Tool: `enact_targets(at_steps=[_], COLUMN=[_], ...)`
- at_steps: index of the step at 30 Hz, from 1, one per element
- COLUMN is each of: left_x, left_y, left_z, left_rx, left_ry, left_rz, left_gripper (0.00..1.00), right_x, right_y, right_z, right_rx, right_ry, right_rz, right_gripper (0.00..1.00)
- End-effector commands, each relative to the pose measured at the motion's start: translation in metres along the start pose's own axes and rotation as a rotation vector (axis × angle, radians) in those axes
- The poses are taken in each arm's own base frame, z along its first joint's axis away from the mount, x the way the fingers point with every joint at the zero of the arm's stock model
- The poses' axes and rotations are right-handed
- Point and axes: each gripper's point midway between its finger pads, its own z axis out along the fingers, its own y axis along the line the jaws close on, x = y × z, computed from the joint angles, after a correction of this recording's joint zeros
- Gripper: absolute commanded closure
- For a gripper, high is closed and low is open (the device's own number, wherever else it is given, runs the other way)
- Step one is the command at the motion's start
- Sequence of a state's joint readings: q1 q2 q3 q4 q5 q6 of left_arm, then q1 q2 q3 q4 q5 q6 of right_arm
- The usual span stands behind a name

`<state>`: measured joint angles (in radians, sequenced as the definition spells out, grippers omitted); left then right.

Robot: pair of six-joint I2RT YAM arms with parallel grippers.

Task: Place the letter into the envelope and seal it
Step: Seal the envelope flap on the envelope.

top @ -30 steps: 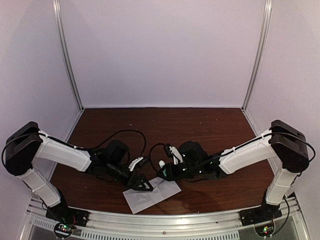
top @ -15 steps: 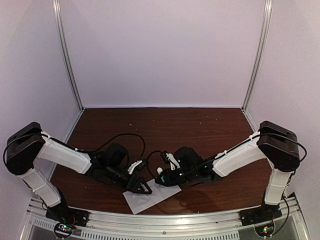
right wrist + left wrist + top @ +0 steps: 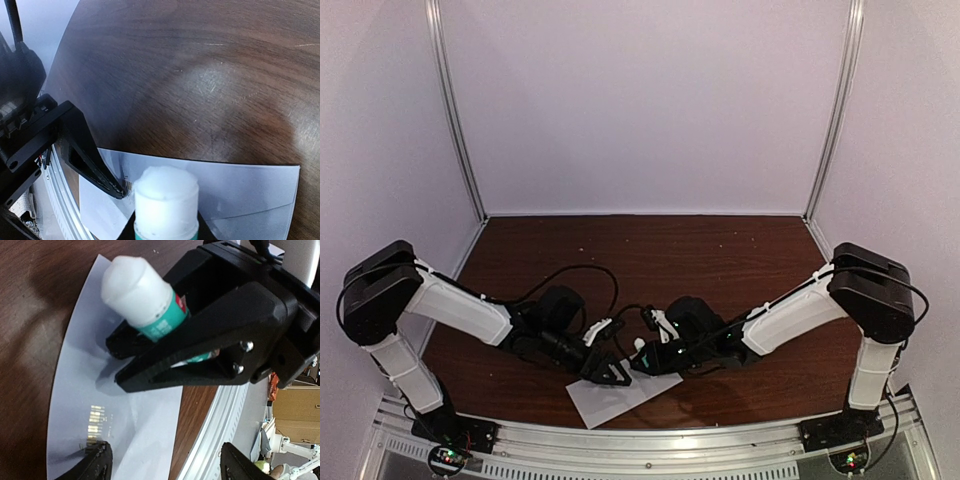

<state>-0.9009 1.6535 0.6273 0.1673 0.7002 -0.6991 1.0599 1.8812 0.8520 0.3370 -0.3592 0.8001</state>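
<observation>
The envelope, a pale grey sheet with a crease and a small printed barcode, lies flat by the table's front edge. The same envelope fills the low half of the right wrist view. A brighter white piece shows at its corner; whether that is the letter I cannot tell. My right gripper is shut on a glue stick with a white top and teal label, held just above the paper. My left gripper is open, one fingertip touching the envelope beside the barcode.
The aluminium rail of the front edge runs right beside the envelope. Dark wooden tabletop stretches back to the pale walls and two corner posts. Black cables loop over both wrists.
My right gripper has lowered the glue stick over the envelope. The left gripper has barely moved, and both tips now meet over the paper.
</observation>
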Motion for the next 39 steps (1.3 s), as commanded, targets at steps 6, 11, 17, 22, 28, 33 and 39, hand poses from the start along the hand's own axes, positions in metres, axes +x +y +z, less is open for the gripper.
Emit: enact_targets(at_steps=[6, 11, 17, 22, 28, 33, 39], left_x=[-0.02, -0.026, -0.023, -0.01, 0.013, 0.029, 0.043], left_y=[-0.002, 0.002, -0.004, 0.012, 0.022, 0.025, 0.028], left_z=[0.02, 0.026, 0.038, 0.037, 0.026, 0.017, 0.007], left_rx=[0.002, -0.013, 0.01, -0.048, -0.084, -0.098, -0.112], left_ry=[-0.016, -0.033, -0.017, 0.007, 0.028, 0.04, 0.04], left_rz=[0.055, 0.061, 0.065, 0.036, 0.003, -0.02, -0.047], left_gripper=[0.27, 0.28, 0.29, 0.29, 0.29, 0.29, 0.29], right_x=[0.005, 0.007, 0.008, 0.008, 0.009, 0.009, 0.009], right_y=[-0.014, -0.016, -0.018, -0.021, -0.026, -0.027, -0.028], right_z=[0.005, 0.005, 0.005, 0.005, 0.005, 0.006, 0.007], right_rx=[0.055, 0.063, 0.07, 0.08, 0.096, 0.101, 0.102], right_ry=[0.009, 0.013, 0.012, 0.012, 0.016, 0.016, 0.019], right_rz=[0.016, 0.021, 0.027, 0.033, 0.043, 0.047, 0.049], right_gripper=[1.0, 1.0, 1.0, 1.0, 1.0, 1.0, 1.0])
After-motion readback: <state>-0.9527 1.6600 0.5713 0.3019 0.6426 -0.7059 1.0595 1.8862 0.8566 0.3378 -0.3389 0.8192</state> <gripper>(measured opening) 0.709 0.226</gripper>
